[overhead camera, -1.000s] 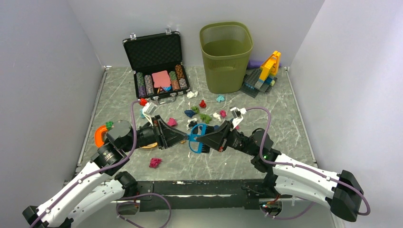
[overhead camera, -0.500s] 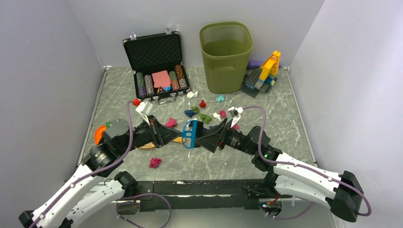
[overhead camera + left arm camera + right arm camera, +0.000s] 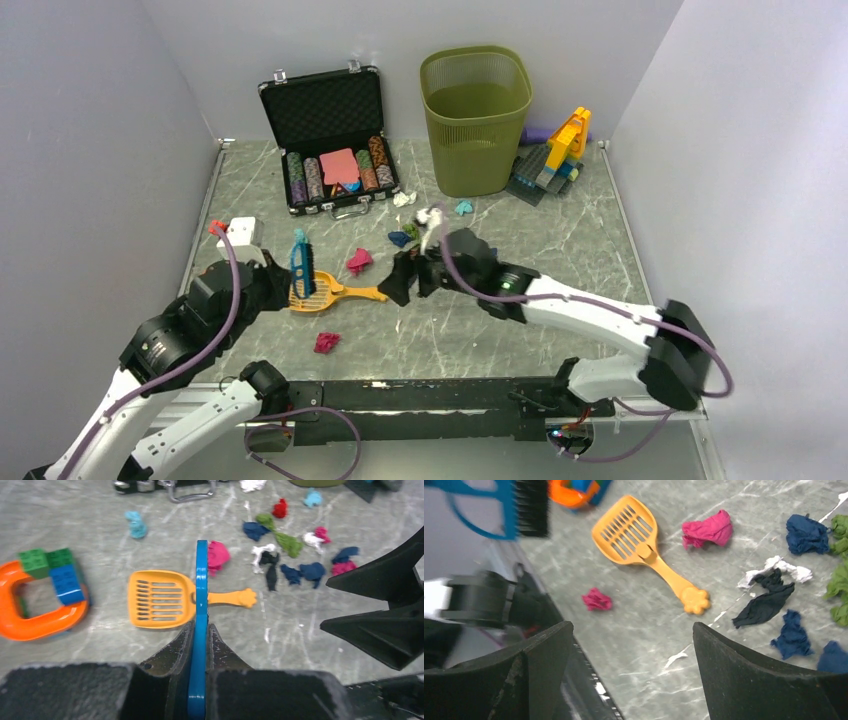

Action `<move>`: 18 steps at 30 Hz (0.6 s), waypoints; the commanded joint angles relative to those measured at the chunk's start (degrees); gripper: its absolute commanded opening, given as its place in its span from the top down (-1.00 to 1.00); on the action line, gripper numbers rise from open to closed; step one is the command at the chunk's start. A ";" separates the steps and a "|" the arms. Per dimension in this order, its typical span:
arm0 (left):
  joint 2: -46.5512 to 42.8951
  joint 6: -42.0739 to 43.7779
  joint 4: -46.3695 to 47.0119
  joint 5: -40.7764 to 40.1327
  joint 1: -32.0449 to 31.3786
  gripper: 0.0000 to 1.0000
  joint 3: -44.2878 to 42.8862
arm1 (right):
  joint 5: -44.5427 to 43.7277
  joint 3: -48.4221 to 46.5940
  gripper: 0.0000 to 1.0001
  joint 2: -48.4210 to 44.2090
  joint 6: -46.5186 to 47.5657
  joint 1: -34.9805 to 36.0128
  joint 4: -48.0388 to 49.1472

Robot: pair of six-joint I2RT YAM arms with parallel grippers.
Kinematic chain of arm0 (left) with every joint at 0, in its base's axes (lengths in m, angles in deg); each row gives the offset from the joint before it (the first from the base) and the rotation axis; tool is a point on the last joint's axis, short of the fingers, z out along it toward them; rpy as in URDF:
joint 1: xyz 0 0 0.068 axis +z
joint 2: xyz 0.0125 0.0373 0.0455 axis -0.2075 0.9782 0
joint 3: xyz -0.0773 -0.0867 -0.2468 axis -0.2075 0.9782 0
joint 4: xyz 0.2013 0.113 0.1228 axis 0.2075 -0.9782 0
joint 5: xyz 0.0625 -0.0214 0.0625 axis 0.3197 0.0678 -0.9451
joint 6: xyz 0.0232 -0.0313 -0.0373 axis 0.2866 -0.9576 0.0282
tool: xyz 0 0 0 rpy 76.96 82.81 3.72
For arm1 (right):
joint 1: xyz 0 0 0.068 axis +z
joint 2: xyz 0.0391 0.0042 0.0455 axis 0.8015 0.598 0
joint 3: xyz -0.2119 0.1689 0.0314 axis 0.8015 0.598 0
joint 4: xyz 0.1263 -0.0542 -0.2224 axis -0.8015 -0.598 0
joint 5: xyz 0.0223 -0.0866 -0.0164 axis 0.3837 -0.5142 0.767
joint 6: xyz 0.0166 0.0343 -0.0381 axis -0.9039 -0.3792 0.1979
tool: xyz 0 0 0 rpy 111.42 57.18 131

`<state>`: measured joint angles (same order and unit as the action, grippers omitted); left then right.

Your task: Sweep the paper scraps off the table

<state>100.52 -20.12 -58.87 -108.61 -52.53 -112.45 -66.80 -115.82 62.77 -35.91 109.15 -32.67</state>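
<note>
The left gripper (image 3: 201, 630) was clamped on a blue brush (image 3: 201, 575), which seemed to be held clear of the table (image 3: 100, 510). Just past it the yellow scoop (image 3: 160, 599) lay empty, and the paper scraps (image 3: 289, 542) were scattered loose across the table's middle, so the sweeping looked wholly undone. The right gripper (image 3: 631, 627) hovered with fingers spread wide, holding nothing.

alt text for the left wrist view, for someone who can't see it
The left gripper is shut on a blue brush seen edge-on, held over an orange slotted scoop lying on the marble table. Coloured paper scraps are scattered beyond it, and the open right gripper shows at the right edge.
</note>
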 commanded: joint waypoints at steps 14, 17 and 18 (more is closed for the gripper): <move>1.46 9.10 -3.90 -17.24 0.21 1.00 -2.88 | 4.41 -30.68 -0.69 38.64 33.40 2.53 -12.30; 2.98 11.69 -1.57 -18.97 0.15 1.00 -3.07 | 5.44 -33.07 -0.70 41.89 35.34 2.53 -12.58; 3.68 12.36 -0.98 -19.89 0.13 1.00 -3.11 | 6.00 -34.03 -0.70 43.18 36.01 2.55 -13.17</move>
<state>102.00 -12.25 -63.02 -123.56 -52.53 -114.83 -63.32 -145.09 103.16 -5.13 111.60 -44.69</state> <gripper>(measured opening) 0.126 0.846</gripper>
